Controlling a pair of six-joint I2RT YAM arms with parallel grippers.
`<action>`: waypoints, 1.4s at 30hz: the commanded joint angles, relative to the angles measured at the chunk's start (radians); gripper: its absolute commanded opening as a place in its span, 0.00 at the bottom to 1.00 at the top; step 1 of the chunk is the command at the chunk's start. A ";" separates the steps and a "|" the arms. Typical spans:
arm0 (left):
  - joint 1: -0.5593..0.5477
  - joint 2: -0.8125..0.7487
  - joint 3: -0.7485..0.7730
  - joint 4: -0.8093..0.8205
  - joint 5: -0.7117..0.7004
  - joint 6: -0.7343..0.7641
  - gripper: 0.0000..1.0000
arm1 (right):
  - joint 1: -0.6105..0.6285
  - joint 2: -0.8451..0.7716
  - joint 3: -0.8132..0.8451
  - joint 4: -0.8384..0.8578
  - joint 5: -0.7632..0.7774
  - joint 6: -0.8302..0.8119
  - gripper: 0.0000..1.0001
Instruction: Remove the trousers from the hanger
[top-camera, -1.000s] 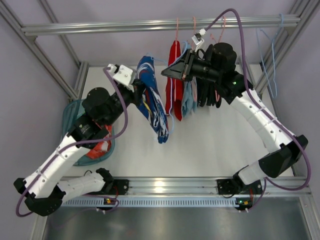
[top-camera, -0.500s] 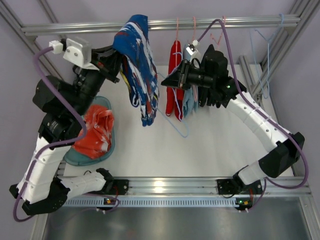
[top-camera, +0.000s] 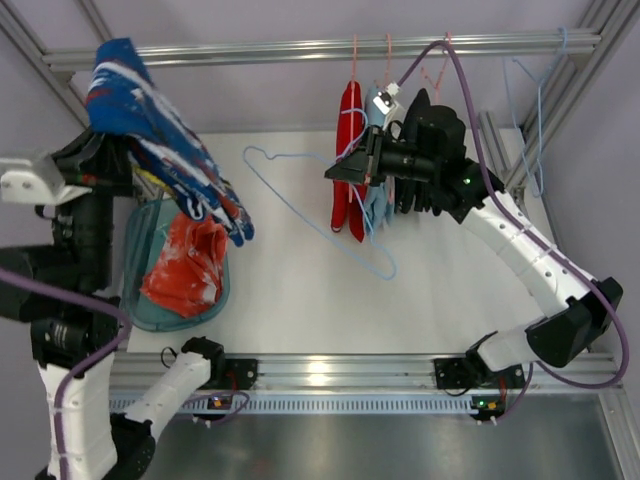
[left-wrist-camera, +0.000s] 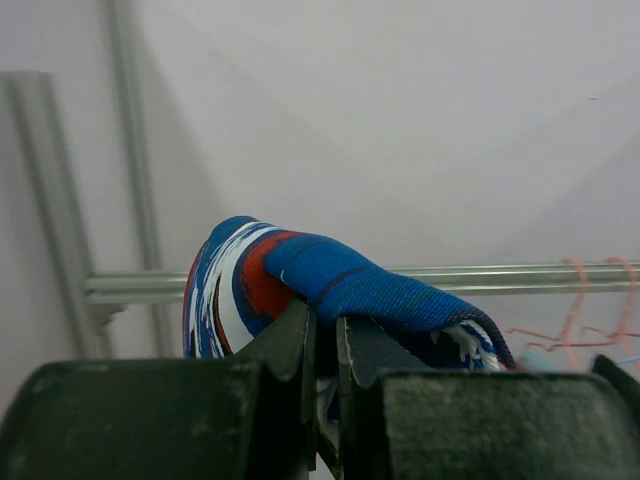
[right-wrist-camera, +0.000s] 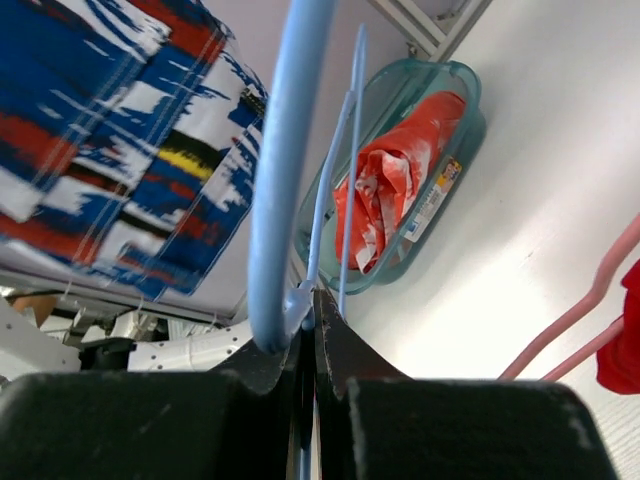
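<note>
Two grips: left pincer (left-wrist-camera: 325, 335) pinches trousers (top-camera: 150, 140), right pincer (right-wrist-camera: 312, 320) clamps hanger (right-wrist-camera: 270, 200).

Your left gripper (top-camera: 118, 165) is high at far left, clamped on the trousers (top-camera: 160, 150), which drape down above the tub (top-camera: 130, 250). Your right gripper (top-camera: 340, 170) pinches the hanger (top-camera: 300, 208), slanted over the table, well apart from the trousers.

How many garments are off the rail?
2: the trousers, clamped in the left gripper at upper left, and a red-and-white garment in the teal basket below. Others may lie hidden under it.
</note>
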 joint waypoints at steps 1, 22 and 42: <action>0.123 -0.146 -0.070 0.154 -0.048 0.073 0.00 | 0.012 -0.077 0.001 0.035 -0.040 -0.049 0.00; 0.438 -0.671 -0.510 -0.217 -0.240 0.381 0.00 | 0.021 -0.167 0.014 -0.016 -0.085 -0.121 0.00; 0.434 -0.165 -0.872 0.045 -0.079 0.233 0.00 | 0.020 -0.308 0.069 -0.212 -0.083 -0.322 0.00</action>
